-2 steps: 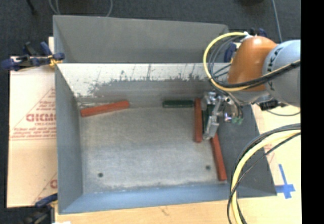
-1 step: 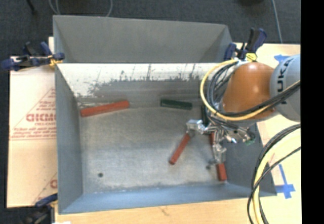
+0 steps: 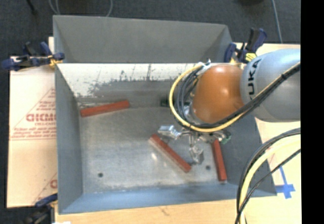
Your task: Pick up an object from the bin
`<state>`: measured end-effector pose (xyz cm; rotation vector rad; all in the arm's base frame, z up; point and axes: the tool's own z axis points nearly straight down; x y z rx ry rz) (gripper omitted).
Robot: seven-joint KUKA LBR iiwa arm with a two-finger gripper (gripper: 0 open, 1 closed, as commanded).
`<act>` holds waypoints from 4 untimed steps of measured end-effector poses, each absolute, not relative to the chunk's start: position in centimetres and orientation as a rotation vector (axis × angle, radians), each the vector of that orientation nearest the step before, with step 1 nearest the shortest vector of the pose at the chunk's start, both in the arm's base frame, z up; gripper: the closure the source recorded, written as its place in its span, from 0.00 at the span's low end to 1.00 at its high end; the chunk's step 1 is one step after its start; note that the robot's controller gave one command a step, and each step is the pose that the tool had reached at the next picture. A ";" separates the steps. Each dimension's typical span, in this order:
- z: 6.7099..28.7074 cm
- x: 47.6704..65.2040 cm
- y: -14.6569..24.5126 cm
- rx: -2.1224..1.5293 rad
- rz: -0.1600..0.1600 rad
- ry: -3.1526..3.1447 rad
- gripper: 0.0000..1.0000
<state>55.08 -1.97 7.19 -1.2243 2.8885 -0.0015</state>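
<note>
The grey arm (image 3: 276,83) reaching in from 3 o'clock bears the black letters "UKA" on its casing, the start of the word hidden behind the rounded orange cover (image 3: 217,94) at its wrist. Yellow and black cables (image 3: 177,109) loop around that cover.

Below the cover, the gripper (image 3: 195,154) points down to the floor of the grey metal bin (image 3: 101,167), at about 4 o'clock from the floor's middle. How wide it stands cannot be told, and nothing is seen held in it. A silvery metal piece (image 3: 167,131) sticks out toward 9 o'clock just beside it; whether that is part of the gripper is unclear.

Nearest the gripper lies a red-brown stick (image 3: 169,153), long, thin and flat, slanting from 10 o'clock down to 4 o'clock close to the middle of the floor. Its lower end is just beside the gripper's tip; contact cannot be made out. A second stick (image 3: 219,159) of the same colour lies nearly upright in the view on the gripper's 3 o'clock side, near the bin's right wall, so the gripper stands between the two. A third stick (image 3: 105,109) lies well apart at 10 o'clock, along the foot of the far wall. A small dark green thing (image 3: 164,101) sits at 12 o'clock by that same wall.
</note>
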 end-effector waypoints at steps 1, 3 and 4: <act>12.3 51.0 2.4 -1.193 0.003 2.903 0.00; 6.7 58.3 7.5 -1.444 0.002 2.788 0.00; 8.9 65.7 -1.5 -1.312 -0.012 2.843 0.00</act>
